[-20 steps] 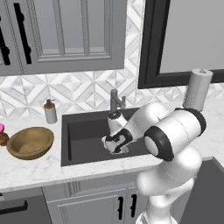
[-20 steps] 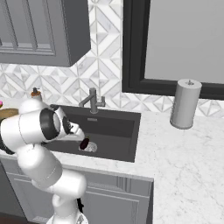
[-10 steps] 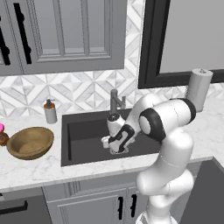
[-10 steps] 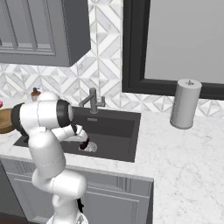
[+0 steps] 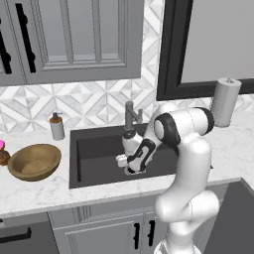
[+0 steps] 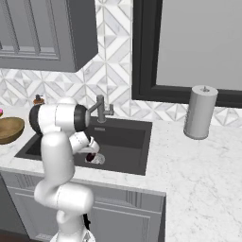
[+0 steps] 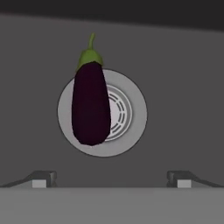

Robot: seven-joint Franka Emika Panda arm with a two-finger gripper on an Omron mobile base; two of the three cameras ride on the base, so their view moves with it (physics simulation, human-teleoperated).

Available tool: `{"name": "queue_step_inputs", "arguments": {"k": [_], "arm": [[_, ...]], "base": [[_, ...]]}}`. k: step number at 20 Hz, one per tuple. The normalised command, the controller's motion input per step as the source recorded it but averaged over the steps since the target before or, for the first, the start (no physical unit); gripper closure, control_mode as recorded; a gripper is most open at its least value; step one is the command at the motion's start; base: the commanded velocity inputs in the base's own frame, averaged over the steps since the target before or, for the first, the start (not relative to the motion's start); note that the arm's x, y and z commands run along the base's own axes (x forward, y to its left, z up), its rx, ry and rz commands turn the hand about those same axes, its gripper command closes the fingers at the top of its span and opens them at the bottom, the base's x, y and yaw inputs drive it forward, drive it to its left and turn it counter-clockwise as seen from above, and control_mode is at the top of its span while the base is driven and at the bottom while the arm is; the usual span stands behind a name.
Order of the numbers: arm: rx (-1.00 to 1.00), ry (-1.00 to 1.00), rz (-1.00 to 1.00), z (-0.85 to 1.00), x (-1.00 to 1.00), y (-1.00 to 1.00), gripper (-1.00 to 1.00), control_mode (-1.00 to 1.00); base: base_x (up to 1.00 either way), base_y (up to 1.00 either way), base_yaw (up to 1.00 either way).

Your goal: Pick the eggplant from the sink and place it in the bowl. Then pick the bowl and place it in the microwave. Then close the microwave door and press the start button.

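The eggplant, dark purple with a green stem, lies across the round silver drain on the floor of the dark sink. My gripper hangs open straight above it, one fingertip on each side and nothing between them. From the base views the gripper sits low inside the basin, over the drain. The wooden bowl rests on the counter left of the sink, well apart from the hand. The microwave, its door and its start button are out of view.
A grey faucet rises behind the sink, close to my forearm. A soap bottle stands at the back left of the basin. A paper towel roll stands on the marble counter to the right. Cabinets hang above.
The arm has stretched up and forward, and the hand has sunk lower into the sink toward the drain. The jaws have stayed open. The eggplant and bowl have not moved.
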Motion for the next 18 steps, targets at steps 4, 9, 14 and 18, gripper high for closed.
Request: {"name": "queue_step_inputs", "arguments": {"k": [4, 9, 14, 18], "arm": [[0.0, 0.0, 0.0, -0.28, 0.37, -0.05, -1.0, -1.0], [0.0, 0.0, 0.0, -0.24, 0.2, 0.0, -1.0, -1.0], [0.0, 0.0, 0.0, -0.16, 0.34, 0.0, -1.0, -1.0], [0.0, 0.0, 0.0, -0.2, 0.38, 0.0, -1.0, -1.0]], "base": [[0.0, 0.0, 0.0], [0.0, 0.0, 0.0], [0.0, 0.0, 0.0], [0.0, 0.0, 0.0]]}}
